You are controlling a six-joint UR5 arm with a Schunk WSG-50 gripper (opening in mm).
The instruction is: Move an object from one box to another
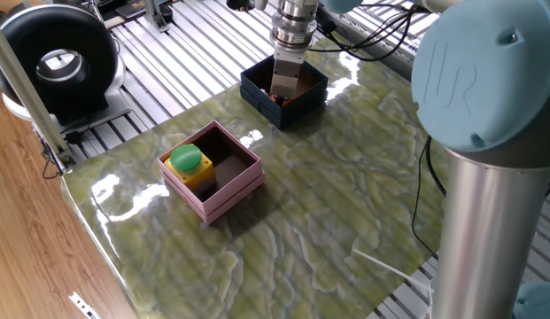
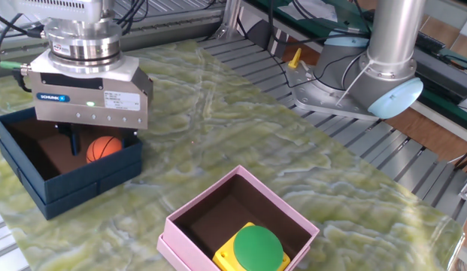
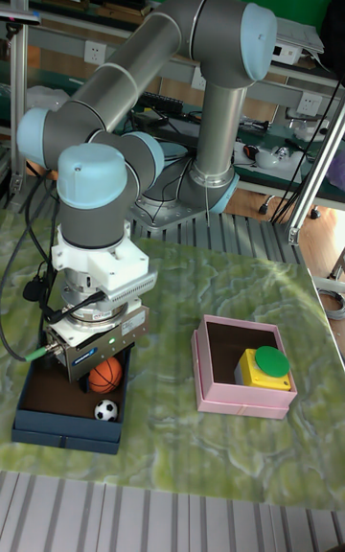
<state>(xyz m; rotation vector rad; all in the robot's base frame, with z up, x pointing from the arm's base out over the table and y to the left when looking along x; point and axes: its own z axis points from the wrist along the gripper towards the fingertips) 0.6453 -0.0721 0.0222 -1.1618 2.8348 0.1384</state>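
The dark navy-blue box [image 2: 83,181] [image 1: 257,93] [image 3: 67,423] holds an orange basketball [image 2: 104,148] [image 3: 105,375] and a small soccer ball [image 3: 105,409]. My gripper [image 2: 98,140] [image 1: 282,87] [image 3: 101,372] reaches down into this box directly over the basketball. One dark finger [image 2: 73,139] stands left of the ball with a gap; the other is hidden behind the gripper body. The pale-pink box [image 2: 210,202] [image 1: 230,190] [image 3: 206,375] stands apart and holds a yellow block with a green button [image 2: 256,247] [image 1: 188,159] [image 3: 266,363].
The arm's base [image 2: 353,90] stands on slatted aluminium beyond the green marbled tabletop [image 1: 328,204]. A black round device [image 1: 58,62] sits off the table's corner. A white cable [image 1: 381,261] lies near the table's edge, and the arm's large elbow [image 1: 487,80] looms over that side.
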